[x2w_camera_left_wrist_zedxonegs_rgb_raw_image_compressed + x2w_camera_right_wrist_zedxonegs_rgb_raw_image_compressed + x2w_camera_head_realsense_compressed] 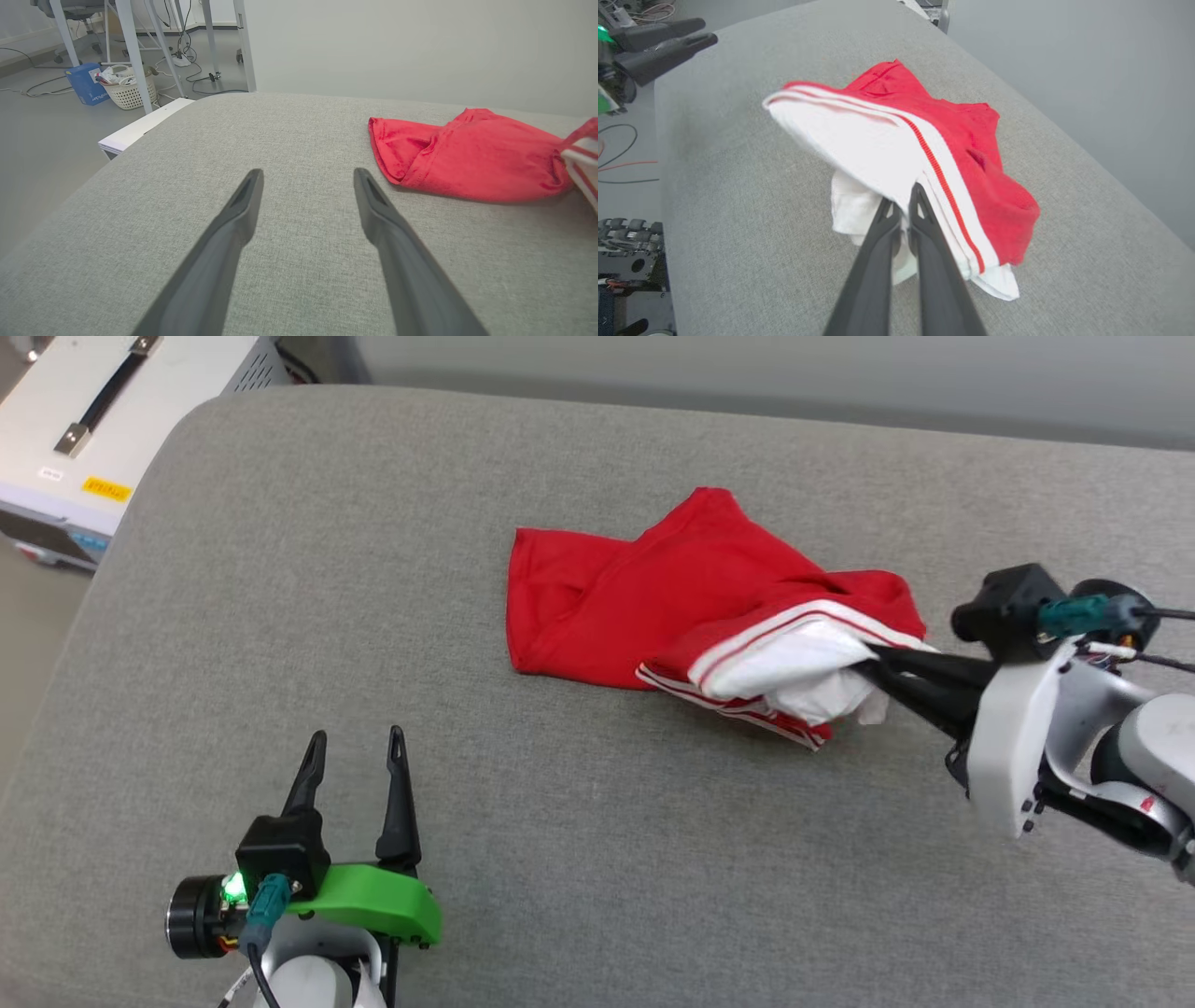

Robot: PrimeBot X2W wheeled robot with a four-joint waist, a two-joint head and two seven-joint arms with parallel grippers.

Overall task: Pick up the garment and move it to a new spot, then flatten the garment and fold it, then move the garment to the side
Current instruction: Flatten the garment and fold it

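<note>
Reaching in from the right, the right gripper (870,668) pinches the garment (635,607) by its white sleeve.

The right arm stretches low over the grey worktop (280,569), its fingers pointing left and pressed nearly together on a bunch of white sleeve cloth edged with red-and-white stripes, which is raised a little. The garment lies crumpled mid-worktop, its red body spread toward the left. The left gripper (358,737) hovers at the near left, well apart from the garment, fingers spread wide and holding nothing.
</note>
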